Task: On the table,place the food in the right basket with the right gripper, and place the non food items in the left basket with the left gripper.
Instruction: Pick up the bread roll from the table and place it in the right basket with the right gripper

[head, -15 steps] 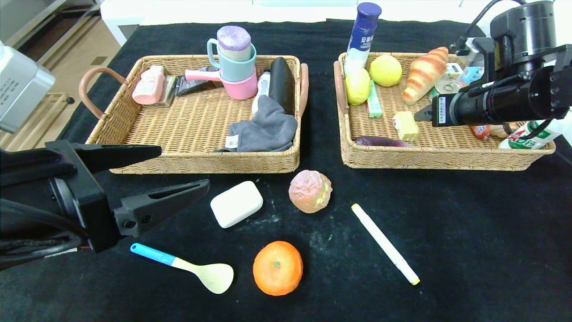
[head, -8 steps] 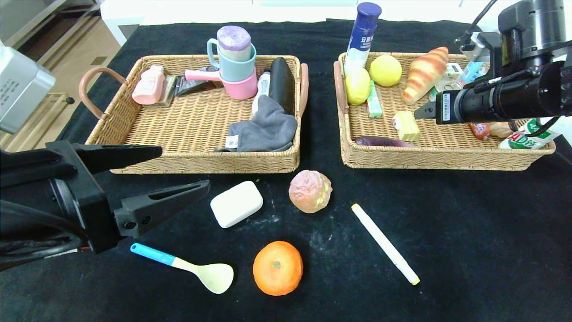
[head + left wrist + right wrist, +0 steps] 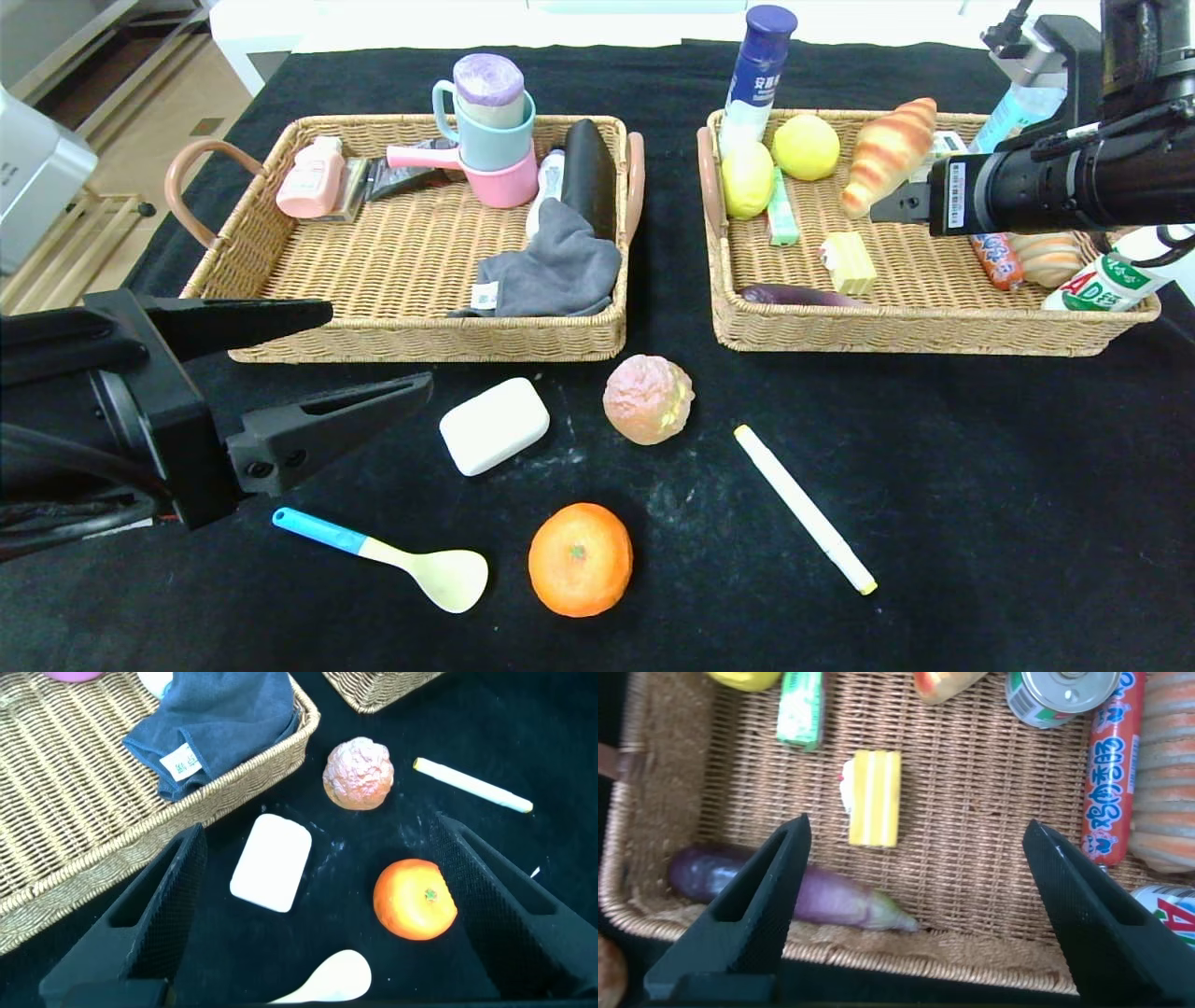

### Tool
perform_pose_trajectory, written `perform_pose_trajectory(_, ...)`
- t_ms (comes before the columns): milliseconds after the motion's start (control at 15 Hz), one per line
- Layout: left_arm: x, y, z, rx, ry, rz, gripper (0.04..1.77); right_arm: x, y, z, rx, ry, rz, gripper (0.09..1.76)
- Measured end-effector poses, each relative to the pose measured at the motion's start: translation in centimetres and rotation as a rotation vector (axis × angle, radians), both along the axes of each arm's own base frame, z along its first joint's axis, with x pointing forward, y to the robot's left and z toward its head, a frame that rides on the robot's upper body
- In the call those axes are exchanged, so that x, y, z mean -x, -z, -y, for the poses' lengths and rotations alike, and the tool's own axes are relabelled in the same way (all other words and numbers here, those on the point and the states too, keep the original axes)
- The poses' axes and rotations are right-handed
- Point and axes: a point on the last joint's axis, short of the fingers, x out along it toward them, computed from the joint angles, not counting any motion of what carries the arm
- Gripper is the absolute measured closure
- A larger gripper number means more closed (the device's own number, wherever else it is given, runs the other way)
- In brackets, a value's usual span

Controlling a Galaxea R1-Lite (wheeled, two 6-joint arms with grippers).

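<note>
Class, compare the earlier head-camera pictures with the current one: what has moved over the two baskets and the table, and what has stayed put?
The right gripper, open and empty, has risen and drawn back over the right basket, uncovering the sausage. The left gripper stays open near the soap, shifting barely. The orange, spoon and pen lie unmoved.

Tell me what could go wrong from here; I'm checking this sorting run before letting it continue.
1. The orange and the cream-puff-like pastry are round and could roll if an open claw nudges them.
2. The white soap bar lies close to that pastry; the left claw, open nearby, might bump it while grasping.
3. The right basket is crowded, so the right claw, open above the eggplant, could snag items.
</note>
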Motion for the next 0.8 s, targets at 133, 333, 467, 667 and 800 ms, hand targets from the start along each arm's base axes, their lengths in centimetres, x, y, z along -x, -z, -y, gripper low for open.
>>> perform_pose_trajectory(133,0.1,0.0,0.0,-0.007,0.001,0.008,0.09,0.9,-0.4,-0.7,-0.002,-0.021,0.011,0.18)
perform_pose_trajectory(333,0.2,0.0,-0.1,-0.013,0.001,0.013,0.09,2.6,-0.4,-1.8,0.03,-0.04,-0.028,0.17)
perform_pose_trajectory(467,0.2,0.0,-0.1,-0.015,0.001,0.012,0.09,3.7,-0.7,-2.6,0.033,-0.077,-0.032,0.16)
perform_pose_trajectory(667,0.2,0.0,-0.1,-0.014,0.001,0.015,0.09,4.7,-0.9,-4.0,0.028,-0.131,-0.029,0.15)
perform_pose_trajectory(800,0.3,0.1,-0.1,-0.015,0.001,0.012,0.09,5.3,-0.6,-5.4,0.026,-0.178,-0.038,0.15)
